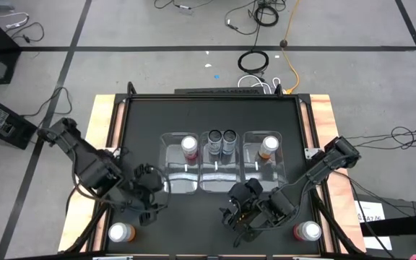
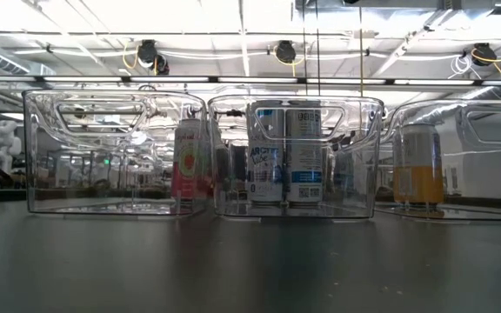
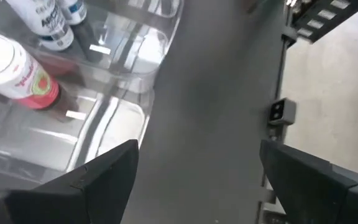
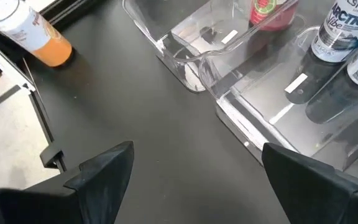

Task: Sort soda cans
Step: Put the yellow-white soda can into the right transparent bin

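Both arms are dark, jointed, with black cables. Each gripper has 2 flat, wedge-shaped matte black fingers [image 4: 104, 171].

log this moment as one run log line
left gripper: open, empty | right gripper: open, empty | bins: four cans | loose: orange can, pink can

We see six soda cans, all upright. A pink can [image 1: 188, 146] stands in the left clear bin [image 1: 169, 171], toward its far end. Two white-and-blue cans [image 1: 222, 139] stand side by side, touching, in the middle bin [image 1: 219, 178]. An orange can [image 1: 269, 146] stands in the right bin [image 1: 281, 162]. On the bare tabletop, another orange can [image 1: 120, 232] stands at the near left corner, and a pink-red can [image 1: 308, 231] at the near right corner.
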`<act>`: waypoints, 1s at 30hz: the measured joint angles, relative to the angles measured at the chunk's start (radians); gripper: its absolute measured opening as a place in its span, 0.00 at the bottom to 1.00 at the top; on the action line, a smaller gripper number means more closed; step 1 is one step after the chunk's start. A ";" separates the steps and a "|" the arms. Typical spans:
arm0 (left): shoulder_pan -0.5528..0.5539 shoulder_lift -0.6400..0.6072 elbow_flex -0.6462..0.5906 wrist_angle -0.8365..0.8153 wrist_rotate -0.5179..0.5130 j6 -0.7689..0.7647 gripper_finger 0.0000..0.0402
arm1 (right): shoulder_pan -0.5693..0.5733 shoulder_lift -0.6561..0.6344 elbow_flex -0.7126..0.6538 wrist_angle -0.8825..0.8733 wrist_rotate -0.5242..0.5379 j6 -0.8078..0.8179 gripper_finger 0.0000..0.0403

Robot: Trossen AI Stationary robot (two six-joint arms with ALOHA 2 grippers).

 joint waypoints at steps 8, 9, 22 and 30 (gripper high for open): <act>-0.016 0.046 -0.013 0.047 0.078 -0.130 0.86 | -0.001 0.000 0.000 0.006 -0.023 -0.051 0.86; -0.017 0.053 -0.013 0.043 0.081 -0.129 0.86 | -0.001 0.000 0.000 0.007 -0.024 -0.053 0.86; -0.135 0.078 -0.012 -0.119 0.147 -0.325 0.86 | 0.002 0.000 0.000 0.007 -0.024 -0.100 0.86; -0.264 0.075 -0.012 -0.305 0.096 -0.580 0.86 | 0.004 0.000 0.000 0.007 -0.024 -0.129 0.86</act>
